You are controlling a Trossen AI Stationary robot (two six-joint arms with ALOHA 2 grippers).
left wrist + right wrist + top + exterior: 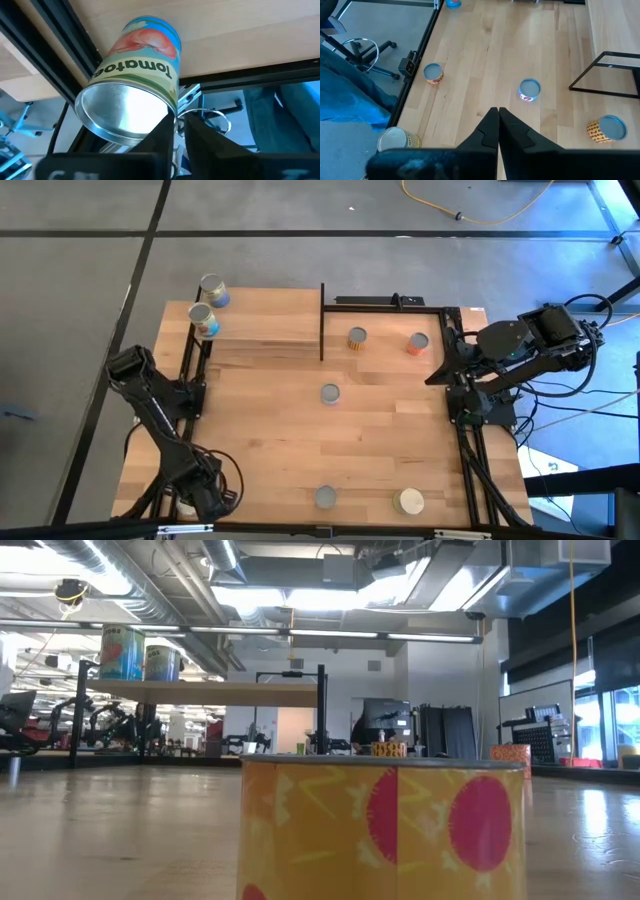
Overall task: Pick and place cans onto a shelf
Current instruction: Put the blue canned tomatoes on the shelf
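At the lower left of the high view we see the left gripper (190, 505) folded back at the table's near corner. Its wrist view shows a tomato can (135, 80) looming just beyond the dark fingers (160, 145), which are pressed nearly together; we cannot tell whether the can touches them. In the upper left of the high view, two cans (206, 306) stand on the shelf (262, 325); the low view shows them raised on that board. Right of the shelf's black post sit an orange-patterned can (357, 338) and a red one (418, 343), a grey-topped can (330, 393) lies mid-table, and two more (325, 497) (411, 501) sit at the bottom edge. Only the low view shows the yellow can (385, 830) with red dots up close. At the right edge the right gripper (498, 117) hovers with fingers shut and empty.
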